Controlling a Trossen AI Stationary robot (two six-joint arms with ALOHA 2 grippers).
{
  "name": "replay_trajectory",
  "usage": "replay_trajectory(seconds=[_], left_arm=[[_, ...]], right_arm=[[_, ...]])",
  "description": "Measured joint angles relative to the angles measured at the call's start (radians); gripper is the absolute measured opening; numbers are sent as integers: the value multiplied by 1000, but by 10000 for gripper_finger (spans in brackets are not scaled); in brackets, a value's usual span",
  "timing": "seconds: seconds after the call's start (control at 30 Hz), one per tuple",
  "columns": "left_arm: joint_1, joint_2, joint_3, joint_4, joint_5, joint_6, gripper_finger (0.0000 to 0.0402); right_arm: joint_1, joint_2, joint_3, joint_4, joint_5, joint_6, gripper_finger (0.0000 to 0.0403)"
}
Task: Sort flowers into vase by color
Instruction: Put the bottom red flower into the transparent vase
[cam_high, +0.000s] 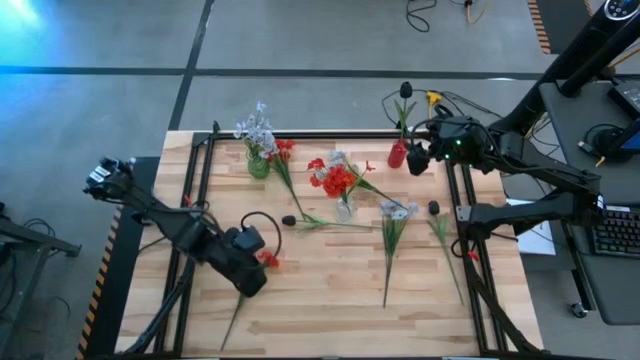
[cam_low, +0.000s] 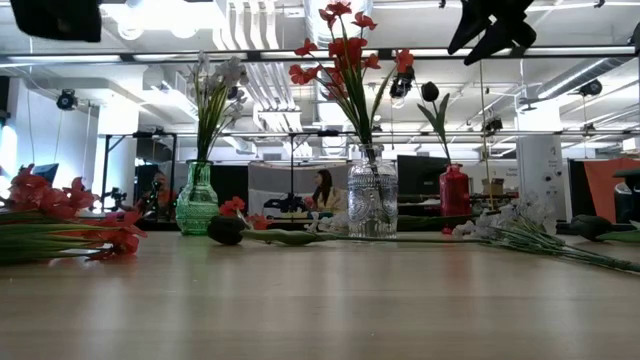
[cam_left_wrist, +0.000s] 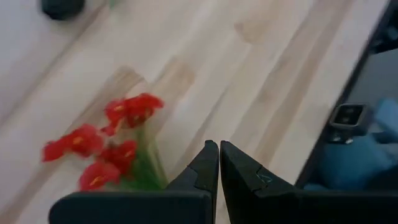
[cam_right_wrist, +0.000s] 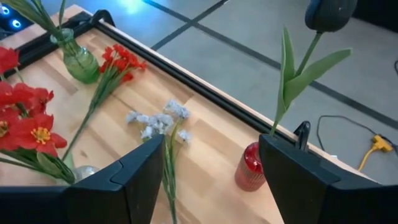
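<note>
Three vases stand on the wooden table: a green one (cam_high: 258, 166) with pale white-lavender flowers, a clear glass one (cam_high: 345, 208) with red flowers (cam_high: 335, 179), and a red one (cam_high: 397, 155) with a dark flower (cam_high: 405, 91). Loose flowers lie flat on the table: a red spray (cam_high: 284, 151), a dark one (cam_high: 289, 220), a pale one (cam_high: 396, 210), another dark one (cam_high: 433, 208), and a red one (cam_high: 268, 260). My left gripper (cam_left_wrist: 218, 149) is shut well above the table beside that last red flower (cam_left_wrist: 102, 149). My right gripper (cam_right_wrist: 211, 174) hangs open, high near the red vase (cam_right_wrist: 250, 167).
A black frame (cam_high: 330, 135) runs along the table's far edge and sides. Cables (cam_high: 262, 222) trail over the table by my left arm. Bare wood (cam_high: 320, 300) lies along the near part of the table. A desk with a keyboard (cam_high: 612, 235) stands to the right.
</note>
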Motion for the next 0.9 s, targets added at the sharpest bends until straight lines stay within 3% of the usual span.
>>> replay_trajectory(seconds=[0.53, 0.7, 0.9], left_arm=[[38, 382, 522, -591, 9, 21, 3], [-14, 389, 535, -581, -25, -54, 37], [-105, 382, 466, -580, -60, -290, 100]], right_arm=[[0, 2, 8, 24, 1, -61, 244], [0, 0, 7, 5, 1, -58, 243], [0, 3, 3, 3, 0, -51, 252]])
